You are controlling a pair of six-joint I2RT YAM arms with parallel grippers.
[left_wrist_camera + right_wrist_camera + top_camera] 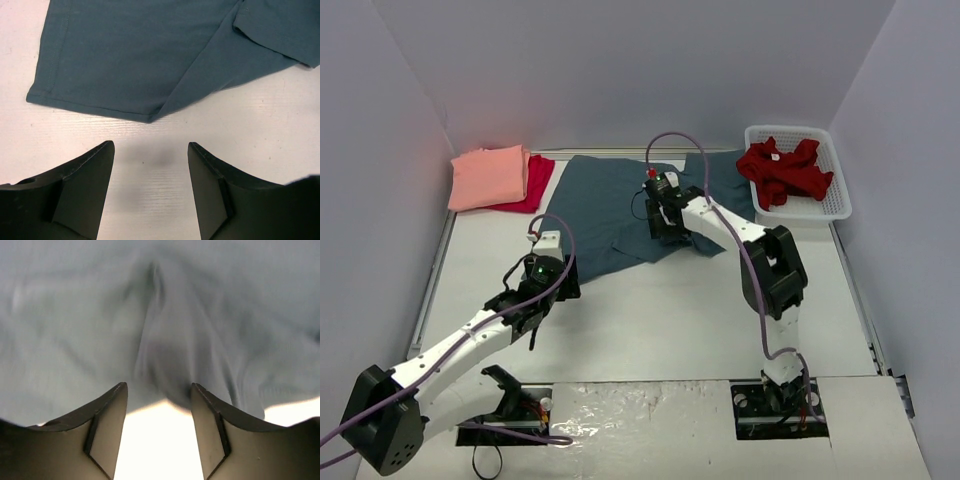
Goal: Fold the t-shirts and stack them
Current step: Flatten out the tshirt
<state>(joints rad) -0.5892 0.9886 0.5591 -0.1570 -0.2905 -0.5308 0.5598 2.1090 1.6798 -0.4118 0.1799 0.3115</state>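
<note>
A large slate-blue t-shirt (605, 205) lies spread at the back middle of the table, partly folded over itself. My right gripper (663, 228) hovers over its right part. In the right wrist view that gripper (159, 390) is open, and a blurred, bunched fold of the blue t-shirt (165, 340) hangs just past its tips. My left gripper (552, 268) sits by the shirt's near-left corner. It (150, 150) is open over bare table, just short of the hem corner (150, 119). A folded salmon-pink t-shirt (488, 177) rests on a crimson one (534, 180) at the back left.
A white lattice basket (836, 205) at the back right holds a crumpled dark red t-shirt (785, 170). White walls close in the table on the left, back and right. The right arm's elbow (775, 268) stands over the table's middle right.
</note>
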